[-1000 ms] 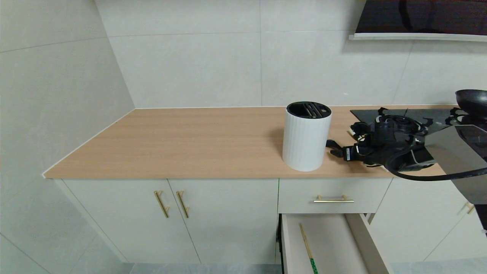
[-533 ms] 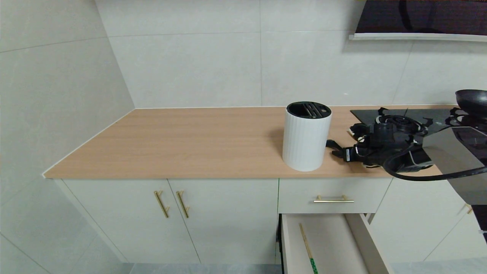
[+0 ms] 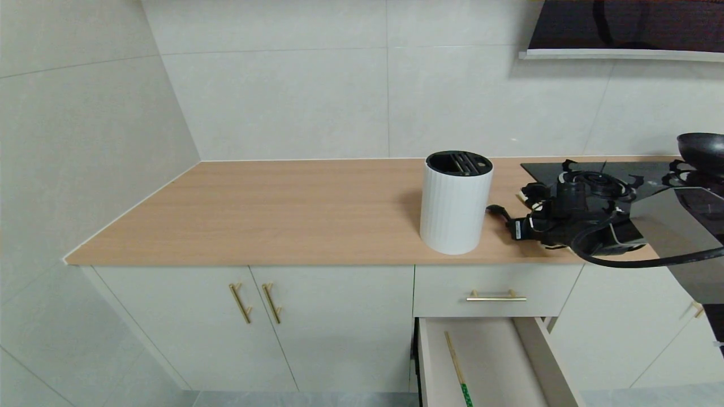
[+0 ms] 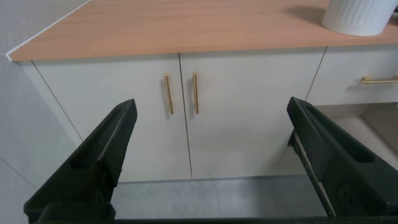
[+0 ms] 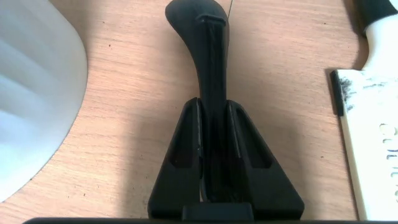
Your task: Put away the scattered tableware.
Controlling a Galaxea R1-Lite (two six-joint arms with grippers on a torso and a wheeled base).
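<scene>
A black utensil handle [image 5: 199,25] lies on the wooden counter [image 3: 294,209], just right of the white ribbed utensil holder [image 3: 455,203]. My right gripper [image 5: 213,106] is low over the counter and shut on this handle; in the head view the right gripper [image 3: 513,227] is beside the holder's base, with the handle's tip [image 3: 496,210] sticking out toward the holder. A white blade [image 5: 373,162] lies on the counter close beside it. My left gripper [image 4: 211,155] hangs open above counter height, facing the cabinet doors [image 4: 180,106].
A gas stove [image 3: 599,181] and a dark pan [image 3: 701,148] stand at the counter's right end. Under the counter a drawer [image 3: 543,362] is pulled out, with one chopstick [image 3: 455,362] inside. A shut drawer with a gold handle [image 3: 496,295] is above it.
The right gripper's fingers have drawn together around the black handle, and its tip has lifted slightly toward the holder. The holder and drawer are unmoved.
</scene>
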